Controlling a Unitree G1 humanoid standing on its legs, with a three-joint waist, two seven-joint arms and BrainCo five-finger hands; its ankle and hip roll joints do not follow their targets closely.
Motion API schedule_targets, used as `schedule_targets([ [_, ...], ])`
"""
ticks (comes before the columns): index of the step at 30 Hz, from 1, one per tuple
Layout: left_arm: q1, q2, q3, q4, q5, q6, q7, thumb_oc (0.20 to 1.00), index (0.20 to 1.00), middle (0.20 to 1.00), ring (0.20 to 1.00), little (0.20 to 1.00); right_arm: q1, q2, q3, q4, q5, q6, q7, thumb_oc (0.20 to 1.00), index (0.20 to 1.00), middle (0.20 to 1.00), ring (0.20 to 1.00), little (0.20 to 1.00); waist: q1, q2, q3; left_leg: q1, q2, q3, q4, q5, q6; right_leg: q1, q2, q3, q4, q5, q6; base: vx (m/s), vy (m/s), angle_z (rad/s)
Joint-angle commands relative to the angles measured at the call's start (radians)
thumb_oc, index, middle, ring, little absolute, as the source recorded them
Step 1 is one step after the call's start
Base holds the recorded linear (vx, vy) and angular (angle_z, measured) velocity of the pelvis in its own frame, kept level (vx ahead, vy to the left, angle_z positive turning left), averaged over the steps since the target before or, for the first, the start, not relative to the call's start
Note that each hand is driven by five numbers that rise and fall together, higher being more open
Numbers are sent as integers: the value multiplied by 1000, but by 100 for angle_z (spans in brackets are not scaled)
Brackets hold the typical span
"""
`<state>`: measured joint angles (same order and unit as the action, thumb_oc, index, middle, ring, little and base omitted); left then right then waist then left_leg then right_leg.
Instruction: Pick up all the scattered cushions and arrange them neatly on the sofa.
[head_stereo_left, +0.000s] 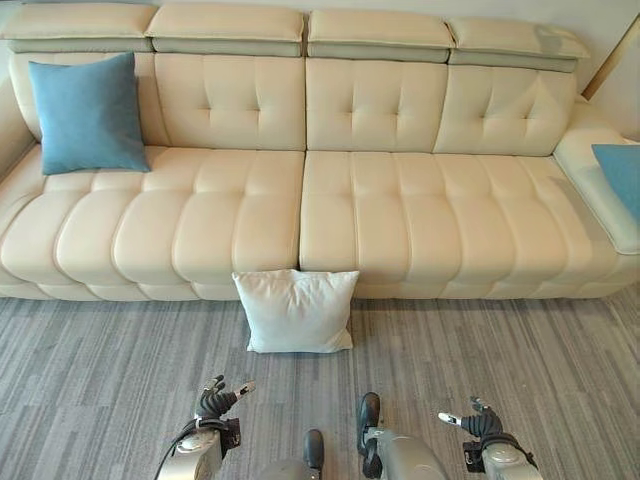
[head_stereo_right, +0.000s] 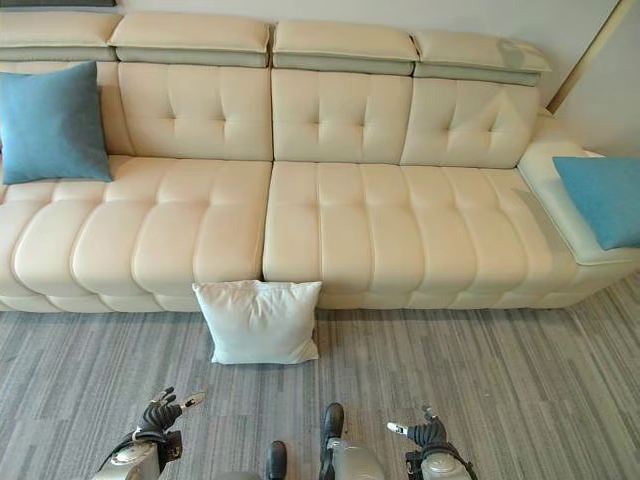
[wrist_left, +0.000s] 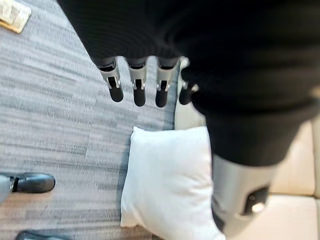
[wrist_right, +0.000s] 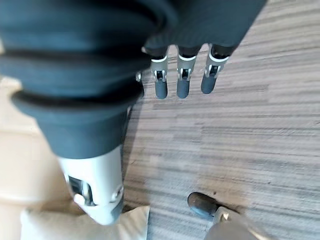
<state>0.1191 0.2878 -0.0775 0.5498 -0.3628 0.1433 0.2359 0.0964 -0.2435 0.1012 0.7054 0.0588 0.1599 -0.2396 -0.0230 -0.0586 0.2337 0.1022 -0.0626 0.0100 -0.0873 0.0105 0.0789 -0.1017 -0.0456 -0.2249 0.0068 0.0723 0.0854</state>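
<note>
The left hand (head_stereo_left: 215, 400) and the right hand (head_stereo_left: 478, 420) are hanging low over the grey striped floor (head_stereo_left: 100, 380), nearest the head camera, each with its fingers straight and relaxed and holding nothing; in the left wrist view the fingers (wrist_left: 139, 87) are pointing down in a loose row above the floor, and the right wrist view is showing the same of the right hand's fingers (wrist_right: 183, 82). Ahead of both hands, between them and a little closer to the left one, a white cushion (head_stereo_left: 297, 310) is standing on the floor, leaning against the front of the cream sofa (head_stereo_left: 300, 200) where its two seat sections are meeting. Neither hand is touching it. Far ahead and out beyond the left hand, a blue cushion (head_stereo_left: 88, 113) is sitting upright on the seat, resting against the backrest at that end of the sofa. Out beyond the right hand, a second blue cushion (head_stereo_right: 605, 200) is lying on the sofa's side section at the far right end, partly cut off by the edge of the view.
</note>
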Motion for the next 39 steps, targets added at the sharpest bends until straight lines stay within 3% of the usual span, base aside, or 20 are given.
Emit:
schedule_targets([
  [1,4,-6,-10,-69,45,-32,-7,1000,1000,1000,1000,1000,-22,-46,-10,16,-3,-22,-27,1000,1000,1000,1000,1000,-11,26,-28,70,5,92,58,-127,-74,102,57,8,-67,-82,-3,280,-169,8],
  [3,7,-13,-11,-72,31,-32,-14,1000,1000,1000,1000,1000,-15,-54,-22,8,13,-27,-29,1000,1000,1000,1000,1000,-16,26,-28,39,20,112,186,-131,-101,145,58,8,-78,-103,-21,222,-177,1],
  [7,-1,-18,-23,-74,13,-40,-12,1000,1000,1000,1000,1000,-20,-77,-35,0,27,-34,-32,1000,1000,1000,1000,1000,-7,26,7,-103,24,91,531,-40,-156,202,51,12,-67,-137,-66,118,-142,11],
  [10,2,-18,-24,-67,2,-43,-6,1000,1000,1000,1000,1000,-18,-82,-31,17,24,-26,-30,1000,1000,1000,1000,1000,-5,18,13,-162,47,104,578,-38,-143,223,46,14,-60,-158,-81,128,-101,-6],
  [11,4,-18,-23,-66,0,-41,-4,1000,1000,1000,1000,1000,-16,-80,-30,22,24,-23,-31,1000,1000,1000,1000,1000,-3,14,15,-181,57,108,563,-46,-133,229,42,15,-59,-163,-84,205,-74,1],
  [12,9,-19,-23,-67,1,-36,-4,1000,1000,1000,1000,1000,-12,-75,-32,32,31,-21,-33,1000,1000,1000,1000,1000,0,0,11,-188,60,94,448,-81,-109,242,35,22,-61,-173,-80,226,-46,2],
  [13,11,-17,-24,-69,1,-33,-4,1000,1000,1000,1000,1000,-11,-75,-31,36,30,-20,-34,1000,1000,1000,1000,1000,0,-3,11,-170,57,85,386,-78,-105,247,32,24,-59,-179,-79,318,4,-3],
  [14,12,-17,-30,-68,-2,-30,3,1000,1000,1000,1000,1000,-7,-76,-27,40,27,-19,-38,1000,1000,1000,1000,1000,-2,0,5,-160,78,41,210,-14,-112,249,34,28,-48,-200,-85,187,26,-3],
  [15,12,-17,-30,-68,-2,-30,3,1000,1000,1000,1000,1000,-7,-76,-27,40,27,-19,-38,1000,1000,1000,1000,1000,-3,-1,5,-153,76,41,196,-7,-113,249,33,27,-46,-202,-86,191,42,-1],
  [17,10,-17,-34,-63,-4,-26,8,1000,1000,1000,1000,1000,-4,-82,-21,40,20,-17,-37,1000,1000,1000,1000,1000,-7,5,7,-164,105,0,99,77,-132,258,36,26,-33,-224,-96,150,54,0],
  [19,7,-20,-37,-57,-4,-25,12,1000,1000,1000,1000,1000,-4,-87,-19,52,16,-13,-38,1000,1000,1000,1000,1000,-14,7,6,-169,124,-20,18,113,-152,273,30,31,-28,-239,-95,213,114,16],
  [25,13,-18,-36,-57,-6,-34,13,1000,1000,1000,1000,1000,1,-93,-26,67,9,-9,-30,1000,1000,1000,1000,1000,-16,16,-9,-182,148,12,0,130,-181,322,15,39,-47,-243,-77,253,218,8],
  [29,-2,-12,-50,-30,1,-36,7,1000,1000,1000,1000,1000,-12,-79,-28,97,11,-11,-27,1000,1000,1000,1000,1000,-21,21,-40,-169,130,28,0,112,-165,344,-16,38,-64,-235,-44,312,369,-2],
  [30,-9,5,-57,-27,15,-39,0,1000,1000,1000,1000,1000,-15,-62,-26,100,15,-13,-19,1000,1000,1000,1000,1000,-18,15,-50,-150,106,40,0,85,-137,330,-45,48,-33,-224,-22,209,262,-10],
  [31,-9,5,-57,-27,15,-39,0,1000,1000,1000,1000,1000,-15,-62,-26,100,15,-13,-19,1000,1000,1000,1000,1000,-18,15,-51,-150,106,41,0,85,-137,330,-45,49,-33,-224,-22,401,534,-4],
  [32,-19,19,-63,-24,26,-37,-5,1000,1000,1000,1000,1000,-23,-52,-12,104,3,-11,-13,1000,1000,1000,1000,1000,-12,8,-53,-133,84,48,0,53,-103,297,-74,56,41,-212,-2,258,381,1],
  [34,-22,26,-66,-26,27,-32,-5,1000,1000,1000,1000,1000,-30,-41,-2,97,-8,-7,-13,1000,1000,1000,1000,1000,-10,10,-52,-114,68,55,0,26,-81,240,-92,68,152,-195,8,249,422,7],
  [36,-24,34,-59,-33,26,-31,1,1000,1000,1000,1000,1000,-39,-32,-1,78,-8,-7,-14,1000,1000,1000,1000,1000,-13,12,-35,-93,52,69,0,0,-54,164,-122,66,298,-125,15,133,353,-9],
  [37,-24,38,-55,-40,25,-31,3,1000,1000,1000,1000,1000,-46,-29,2,71,-11,-7,-14,1000,1000,1000,1000,1000,-11,13,-24,-85,46,84,0,-9,-47,137,-139,58,341,-94,17,79,295,-11],
  [39,-22,41,-49,-50,24,-29,5,1000,1000,1000,1000,1000,-54,-23,13,63,-19,-3,-15,1000,1000,1000,1000,1000,-9,23,-9,-72,48,98,0,-24,-43,98,-145,40,388,-100,13,89,198,-12],
])
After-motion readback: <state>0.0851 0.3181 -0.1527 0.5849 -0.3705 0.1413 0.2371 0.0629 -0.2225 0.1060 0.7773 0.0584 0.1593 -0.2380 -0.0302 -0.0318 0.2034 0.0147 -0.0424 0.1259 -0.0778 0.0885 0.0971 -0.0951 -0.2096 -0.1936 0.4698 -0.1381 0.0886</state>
